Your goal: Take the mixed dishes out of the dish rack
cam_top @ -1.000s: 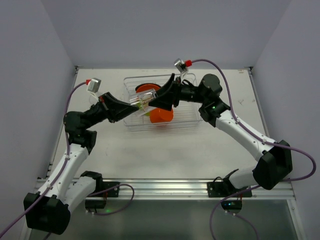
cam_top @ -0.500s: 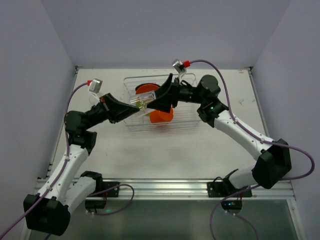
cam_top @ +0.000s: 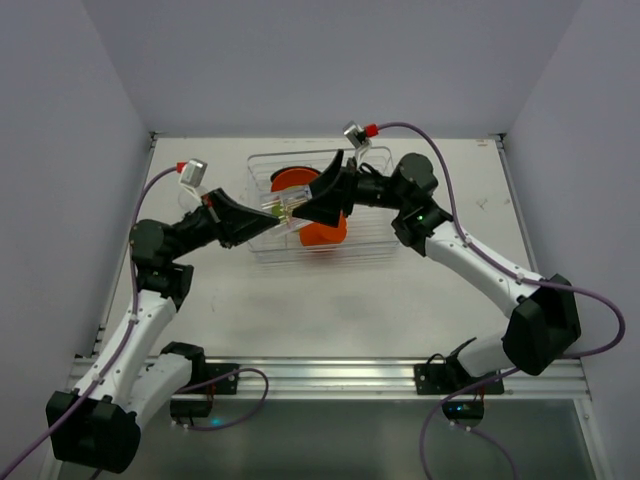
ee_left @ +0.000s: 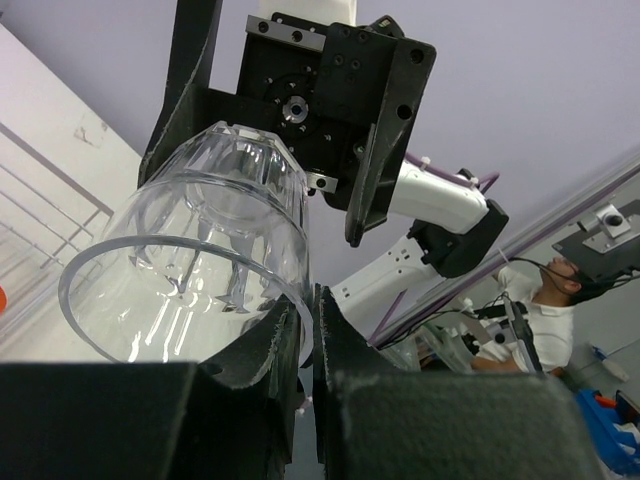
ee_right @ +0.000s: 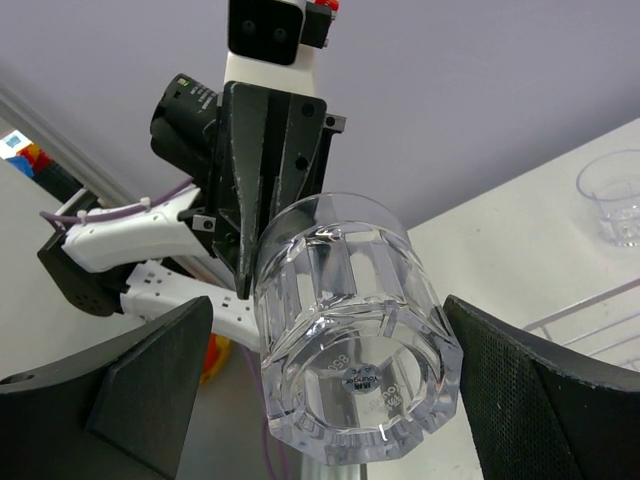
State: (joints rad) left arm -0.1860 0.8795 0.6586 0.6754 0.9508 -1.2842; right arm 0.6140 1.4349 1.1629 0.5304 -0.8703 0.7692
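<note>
Glass cup (ee_left: 200,250) | rim pinched in left hand (ee_left: 308,335) | right hand (ee_right: 345,395) spread wide around it

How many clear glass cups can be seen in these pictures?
2. The first cup is pinched at its rim by the left fingers, over the dish rack. The second cup stands on the table. Others may be hidden.

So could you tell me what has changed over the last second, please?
The right claw opened wide, letting go of the glass; its fingers now stand clear on either side. The left claw stayed pinched on the glass's rim, holding it above the rack, and the orange dishes in the rack did not move.
</note>
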